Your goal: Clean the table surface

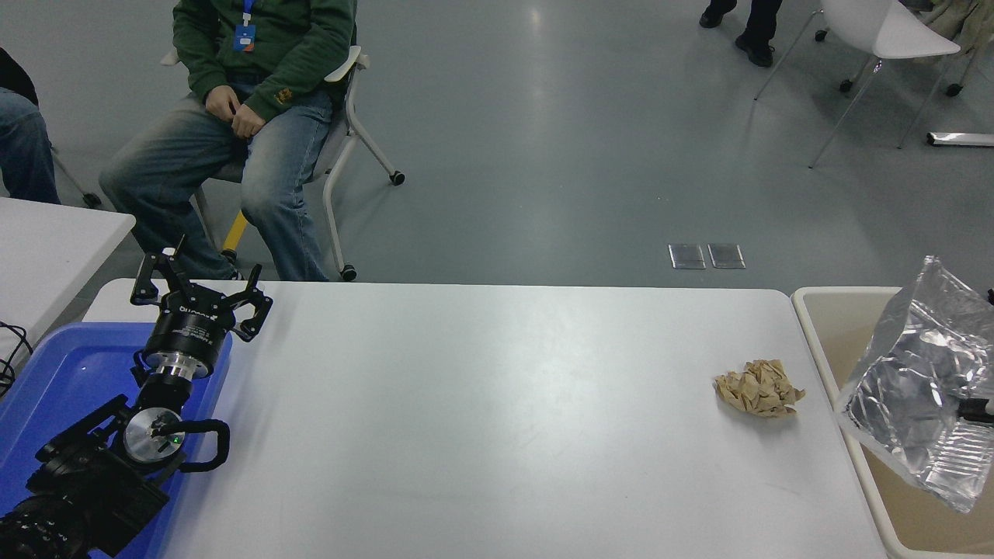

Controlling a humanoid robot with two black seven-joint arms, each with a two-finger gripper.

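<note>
While the foil bag (920,388) hangs over the beige bin (823,326) at the right edge, the right tool (977,409) is barely in frame — just a dark sliver against the bag's right side. It looks to be what holds the bag up, but I can't tell how its jaws stand. The bag is clear of the bench (497,435) and over the bin's opening, not yet dropped in.

Left tool (200,299) sits parked at the lower left over the blue tray (46,373), fingers spread wide, holding nothing.

Bench fills the middle of the frame, bin butted against its right end, tray on its left end.

Progress, as I judge it:
- bag is off the surface, release into the bin is pending
- crumpled brown paper (759,387) lies on the bench near the right end, close to the bin — untouched
- nothing else loose that I can see

So roughly halfway: one item nearly binned, one left. A person sits in a chair (345,116) beyond the far edge, hands off the bench.
</note>
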